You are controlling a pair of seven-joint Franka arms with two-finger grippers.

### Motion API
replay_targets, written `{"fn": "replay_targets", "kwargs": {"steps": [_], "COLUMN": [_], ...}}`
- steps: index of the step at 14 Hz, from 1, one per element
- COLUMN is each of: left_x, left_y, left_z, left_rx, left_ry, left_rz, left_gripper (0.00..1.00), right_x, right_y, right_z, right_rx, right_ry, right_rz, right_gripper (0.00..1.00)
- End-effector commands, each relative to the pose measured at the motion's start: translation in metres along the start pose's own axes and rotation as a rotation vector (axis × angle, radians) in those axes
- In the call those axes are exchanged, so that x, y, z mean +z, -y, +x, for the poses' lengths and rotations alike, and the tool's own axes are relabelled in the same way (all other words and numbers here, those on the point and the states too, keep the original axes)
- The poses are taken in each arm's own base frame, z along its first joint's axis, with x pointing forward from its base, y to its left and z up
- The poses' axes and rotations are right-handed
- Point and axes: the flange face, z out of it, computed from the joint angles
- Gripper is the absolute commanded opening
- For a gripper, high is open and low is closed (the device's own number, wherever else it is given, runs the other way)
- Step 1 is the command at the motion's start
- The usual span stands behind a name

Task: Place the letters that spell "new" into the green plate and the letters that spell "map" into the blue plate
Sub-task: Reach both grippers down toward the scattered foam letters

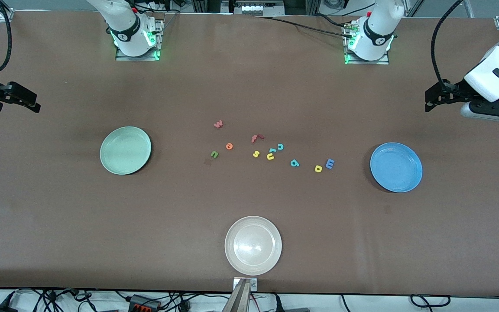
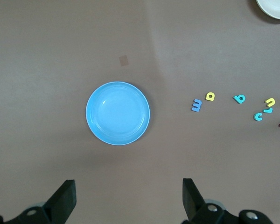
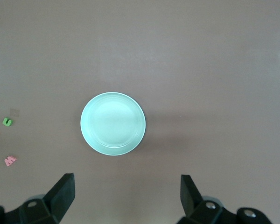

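Both tools hung wide & empty: left tool over bench edge by blue plate, right tool by green plate. Letters lay mid-bench btwn plates; "m" sat closest to blue, so I'd pinch it first, straight down.

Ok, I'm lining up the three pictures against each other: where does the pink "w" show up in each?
Front view: pink "w", the letter farthest from the camera.
Left wrist view: not in it.
Right wrist view: low at the edge.
Shared landmark: green "n".
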Motion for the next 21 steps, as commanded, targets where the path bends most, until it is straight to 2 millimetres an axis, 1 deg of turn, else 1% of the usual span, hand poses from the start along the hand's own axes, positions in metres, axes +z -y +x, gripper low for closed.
{"fn": "replay_targets", "kwargs": {"steps": [1,7,10,12,14,15,16,17,18,19,20,21], "left_x": [-0.008,-0.008,-0.007,-0.005,0.001,0.01,0.016,0.031,0.049,0.068,0.089,0.107], "left_y": [0.001,-0.001,0.003,-0.005,-0.011,-0.012,-0.02,-0.021,-0.025,-0.031,-0.049,-0.062], "left_z": [-0.001,0.0,0.0,0.001,0.004,0.007,0.011,0.018,0.026,0.034,0.042,0.048], "left_rx": [0.006,0.008,-0.001,0.012,0.029,0.031,0.044,0.047,0.053,0.062,0.092,0.113], "left_ry": [0.003,0.003,0.004,0.01,0.022,0.041,0.053,0.077,0.108,0.137,0.168,0.199], "left_rz": [-0.011,-0.011,-0.019,-0.019,-0.022,-0.034,-0.047,-0.051,-0.068,-0.075,-0.076,-0.076], "left_gripper": [1.0,1.0,1.0,1.0,1.0,1.0,1.0,1.0,1.0,1.0,1.0,1.0], "right_x": [-0.003,-0.003,-0.003,-0.002,0.0,0.003,0.009,0.023,0.037,0.047,0.059,0.075], "right_y": [-0.001,0.0,0.001,0.001,0.002,0.003,0.006,0.017,0.032,0.048,0.063,0.077], "right_z": [-0.009,-0.009,-0.009,-0.008,-0.005,-0.004,-0.002,0.004,0.011,0.015,0.02,0.026], "right_rx": [0.013,0.013,0.01,0.01,0.009,0.003,-0.005,-0.022,-0.048,-0.07,-0.093,-0.114], "right_ry": [0.0,0.0,0.0,0.0,-0.004,0.001,0.018,0.046,0.067,0.078,0.094,0.113], "right_rz": [-0.009,-0.009,-0.009,-0.009,-0.009,-0.011,-0.01,-0.011,-0.008,-0.01,-0.009,-0.011], "right_gripper": [1.0,1.0,1.0,1.0,1.0,1.0,1.0,1.0,1.0,1.0,1.0,1.0]}}
